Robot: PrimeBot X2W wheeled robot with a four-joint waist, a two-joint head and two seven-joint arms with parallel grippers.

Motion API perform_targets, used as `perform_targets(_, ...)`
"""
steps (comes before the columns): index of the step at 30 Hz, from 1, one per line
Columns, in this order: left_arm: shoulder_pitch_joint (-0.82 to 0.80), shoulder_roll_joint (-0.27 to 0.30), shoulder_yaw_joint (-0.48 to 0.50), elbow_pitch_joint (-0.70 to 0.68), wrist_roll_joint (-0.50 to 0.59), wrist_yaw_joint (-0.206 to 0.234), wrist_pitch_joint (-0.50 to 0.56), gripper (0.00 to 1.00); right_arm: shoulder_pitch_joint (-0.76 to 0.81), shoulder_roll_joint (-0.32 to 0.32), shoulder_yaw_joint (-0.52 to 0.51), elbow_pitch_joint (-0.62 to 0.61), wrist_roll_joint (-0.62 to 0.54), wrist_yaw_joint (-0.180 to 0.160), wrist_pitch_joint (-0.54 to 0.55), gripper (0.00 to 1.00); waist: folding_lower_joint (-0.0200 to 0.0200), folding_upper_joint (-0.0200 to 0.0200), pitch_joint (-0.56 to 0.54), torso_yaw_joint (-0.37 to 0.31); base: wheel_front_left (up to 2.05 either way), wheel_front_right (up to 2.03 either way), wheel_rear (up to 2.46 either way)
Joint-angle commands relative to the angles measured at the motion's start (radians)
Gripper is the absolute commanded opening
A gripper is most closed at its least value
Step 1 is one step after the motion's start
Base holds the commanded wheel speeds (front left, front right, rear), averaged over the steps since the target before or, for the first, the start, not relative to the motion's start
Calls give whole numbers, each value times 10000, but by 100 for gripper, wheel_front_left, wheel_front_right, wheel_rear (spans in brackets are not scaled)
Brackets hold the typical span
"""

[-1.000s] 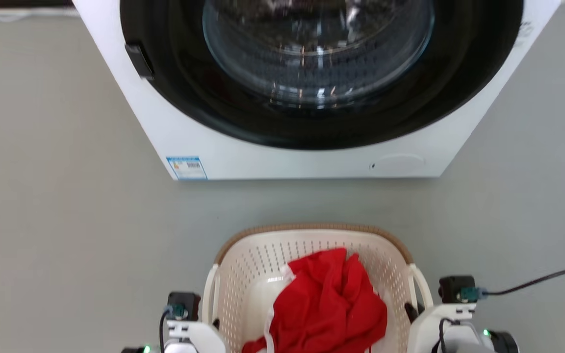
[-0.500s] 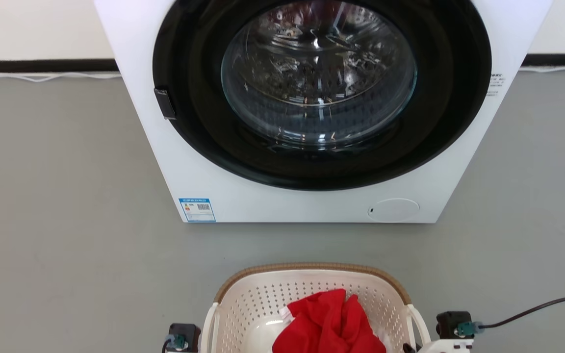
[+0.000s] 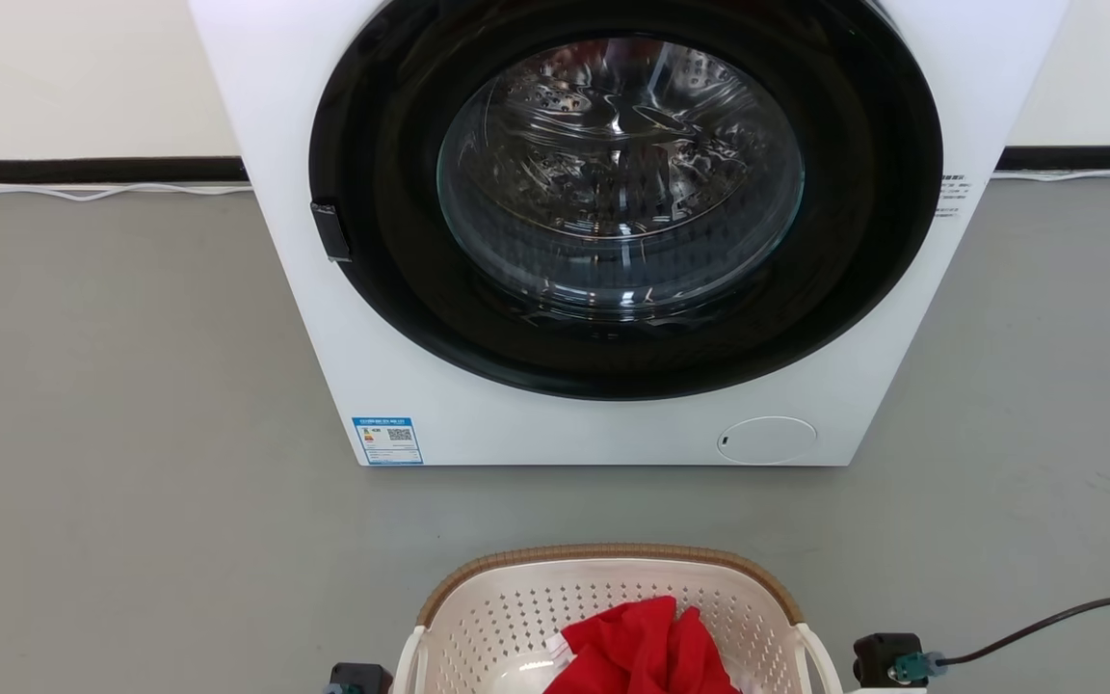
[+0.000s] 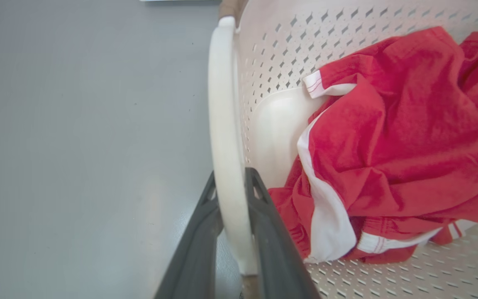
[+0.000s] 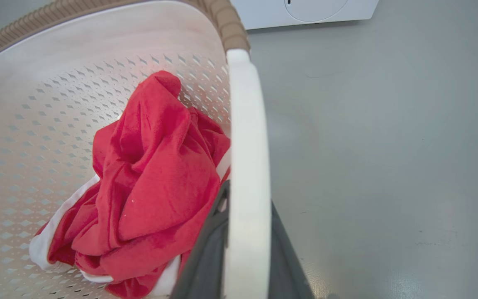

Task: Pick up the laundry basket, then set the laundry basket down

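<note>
The left claw (image 4: 231, 179) is clenched on the white loop handle (image 4: 222, 104) of the laundry basket (image 3: 516, 617), one dark finger at each side of it. The right claw (image 5: 247, 199) grips the opposite handle (image 5: 245, 124) in the same way. A red garment (image 4: 388, 137) lies crumpled inside. In the head view the basket sits at the bottom centre. A strip of bare grey floor (image 3: 131, 434) separates its brown rim (image 3: 613, 554) from the washing machine (image 3: 343, 366). The floor is open at left and right, and a dark cable (image 3: 1046, 622) crosses the lower right corner.
</note>
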Motion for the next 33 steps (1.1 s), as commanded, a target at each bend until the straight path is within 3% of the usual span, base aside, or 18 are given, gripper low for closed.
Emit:
perform_targets(1,-137,296,147,37,-44,167,-120,0,65,38,272,-117,75,161,-82,0,0,-1,-9,-6,0,0,0)
perform_targets(33,-700,296,-161,133,-437,250,-308,0,-741,38,1546,149,1319,161,-556,0,0,-1,651,-70,0,0,0)
